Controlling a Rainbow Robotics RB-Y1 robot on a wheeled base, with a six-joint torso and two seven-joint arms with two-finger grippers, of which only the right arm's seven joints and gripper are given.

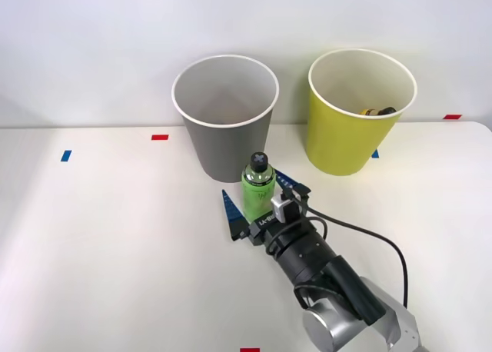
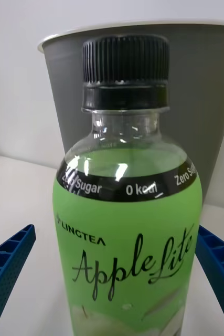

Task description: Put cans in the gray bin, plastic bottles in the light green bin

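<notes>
A plastic bottle (image 1: pixel 258 189) with green liquid, a green label and a black cap stands upright on the white table, just in front of the gray bin (image 1: pixel 224 129). My right gripper (image 1: pixel 257 192) is open, one blue finger on each side of the bottle, and a gap shows beside it in the wrist view. There the bottle (image 2: pixel 127 236) stands between my fingers (image 2: pixel 7 273), with the gray bin (image 2: pixel 195 94) right behind it. The light green bin (image 1: pixel 350 141) stands to the right, and a yellow-labelled bottle (image 1: pixel 377 111) lies inside it. The cans are out of view.
Small red tape marks (image 1: pixel 160 137) and blue tape marks (image 1: pixel 66 155) dot the table (image 1: pixel 115 237). A white wall rises close behind both bins. My arm's black cable (image 1: pixel 369 237) loops over the table to the right of the wrist.
</notes>
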